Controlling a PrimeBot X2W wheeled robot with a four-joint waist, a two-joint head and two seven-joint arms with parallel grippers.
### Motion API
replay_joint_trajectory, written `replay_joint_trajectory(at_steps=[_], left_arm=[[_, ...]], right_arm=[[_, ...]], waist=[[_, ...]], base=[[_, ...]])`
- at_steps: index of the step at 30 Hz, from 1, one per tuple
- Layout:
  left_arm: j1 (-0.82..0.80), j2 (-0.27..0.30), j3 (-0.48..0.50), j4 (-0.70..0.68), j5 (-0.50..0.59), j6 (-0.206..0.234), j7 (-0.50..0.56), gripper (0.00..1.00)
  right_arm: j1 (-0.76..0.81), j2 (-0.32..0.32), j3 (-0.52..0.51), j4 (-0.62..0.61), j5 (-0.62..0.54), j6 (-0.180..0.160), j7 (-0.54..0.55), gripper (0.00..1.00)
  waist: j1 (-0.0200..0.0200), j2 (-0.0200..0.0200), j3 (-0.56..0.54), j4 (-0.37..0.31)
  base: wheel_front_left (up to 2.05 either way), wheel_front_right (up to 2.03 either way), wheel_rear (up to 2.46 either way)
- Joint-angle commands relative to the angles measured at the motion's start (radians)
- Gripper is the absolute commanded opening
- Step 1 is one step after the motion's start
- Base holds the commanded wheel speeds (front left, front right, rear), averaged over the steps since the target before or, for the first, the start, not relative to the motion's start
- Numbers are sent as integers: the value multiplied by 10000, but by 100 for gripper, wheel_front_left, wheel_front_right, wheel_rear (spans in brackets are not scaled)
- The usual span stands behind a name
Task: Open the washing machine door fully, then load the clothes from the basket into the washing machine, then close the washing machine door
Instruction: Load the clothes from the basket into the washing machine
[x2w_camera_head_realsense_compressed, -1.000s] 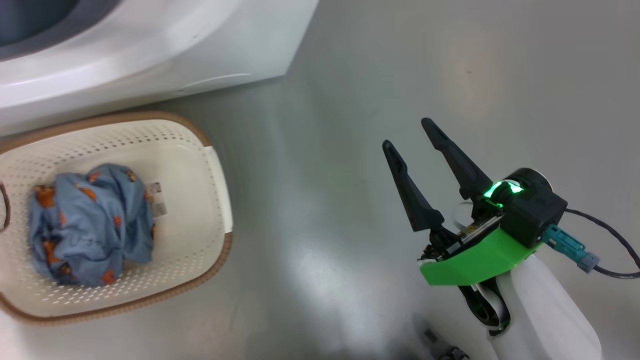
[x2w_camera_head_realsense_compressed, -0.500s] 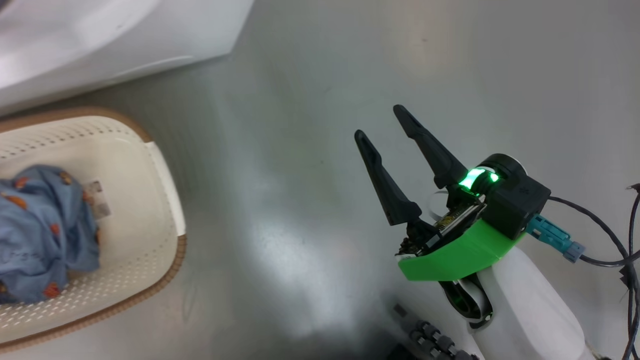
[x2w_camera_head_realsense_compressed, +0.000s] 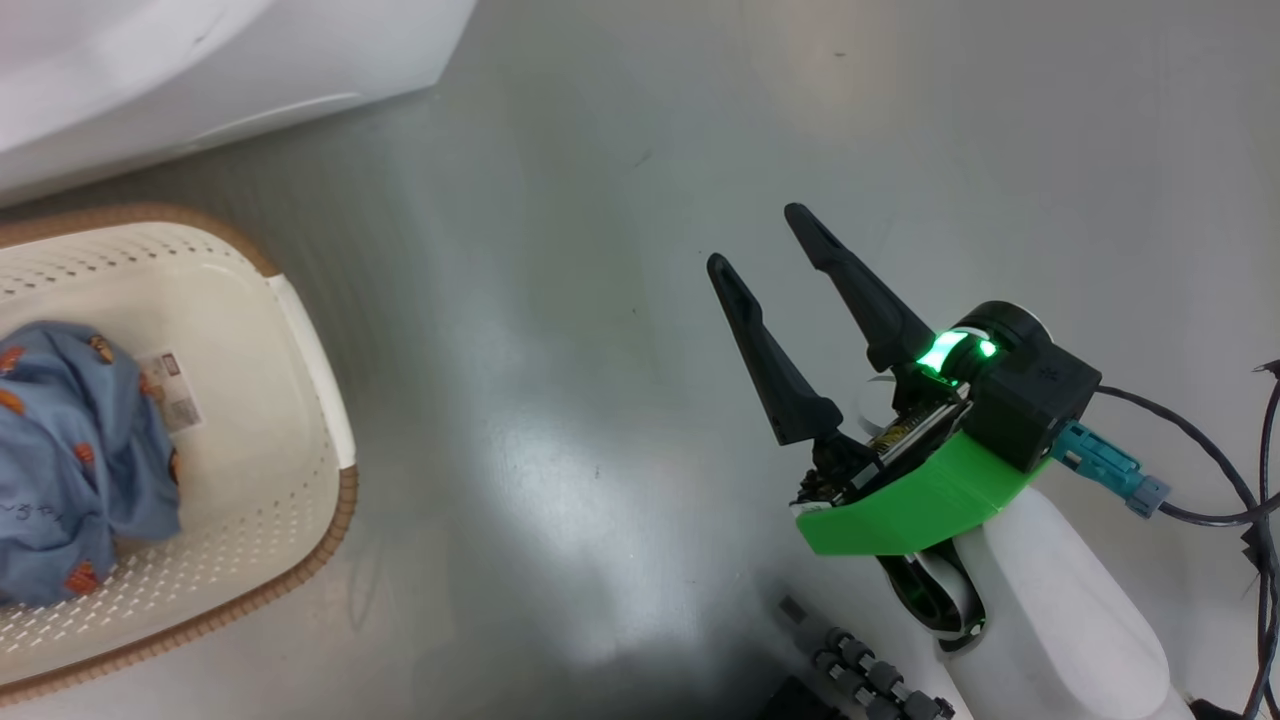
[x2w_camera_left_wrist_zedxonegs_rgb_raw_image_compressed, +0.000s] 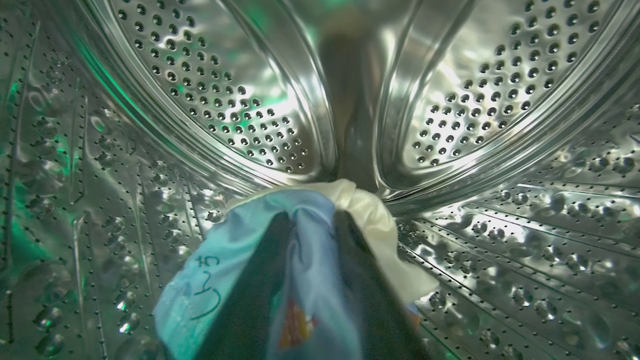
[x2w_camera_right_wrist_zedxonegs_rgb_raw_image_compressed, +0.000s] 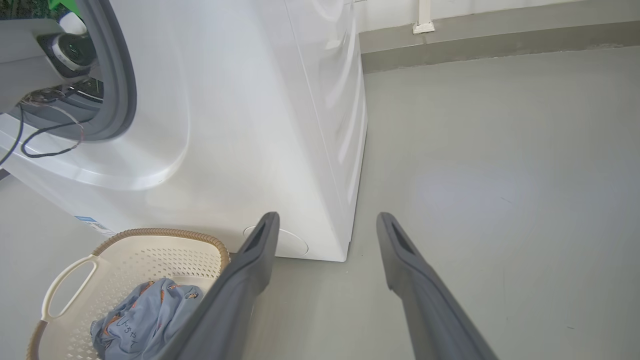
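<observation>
Now holds the left pincer (x2w_camera_left_wrist_zedxonegs_rgb_raw_image_compressed: 316, 216) deep in the washing machine (x2w_camera_left_wrist_zedxonegs_rgb_raw_image_compressed: 210, 100), clothes (x2w_camera_left_wrist_zedxonegs_rgb_raw_image_compressed: 220, 260) straight ahead between its fingers (x2w_camera_left_wrist_zedxonegs_rgb_raw_image_compressed: 372, 300), cannot tell if clamped.

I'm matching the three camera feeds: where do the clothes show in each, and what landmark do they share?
Head view: left edge, blue clothes lying in the basket.
Left wrist view: bottom centre, blue and cream clothes draped around the left gripper, inside the drum.
Right wrist view: lower left, in the basket.
Shared landmark: the washing machine, its white body or its drum.
</observation>
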Motion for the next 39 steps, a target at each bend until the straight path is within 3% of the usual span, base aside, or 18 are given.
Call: replay_joint_trajectory(at_steps=[1, 10, 19, 28, 39], left_arm=[[-204, 324, 17, -111, -33, -179, -83, 100], [270, -14, 96, -91, -387, -386, -528, 100], [1830, -367, 34, -681, -658, -357, -875, 100], [4748, -652, 142, -2904, -893, 344, -1445, 100], [9104, -596, 183, -7191, -742, 1788, -1672, 100]], right_arm=[[206, -41, 145, -188, -1, 16, -45, 100], [343, -163, -39, -165, -125, 16, -45, 100], [681, -324, -420, -138, -331, 16, -45, 100], [1214, -405, -817, -43, -544, 16, -45, 100], [1833, -497, -1404, -37, -846, 16, -45, 100]], waist=[[0, 0, -69, 115], [0, 0, -462, 495], [0, 0, -1153, 1034], [0, 0, -2104, 1510], [0, 0, -3225, 2006]], base=[[0, 0, 0], [0, 0, 0], [0, 0, 0], [0, 0, 0], [0, 0, 0]])
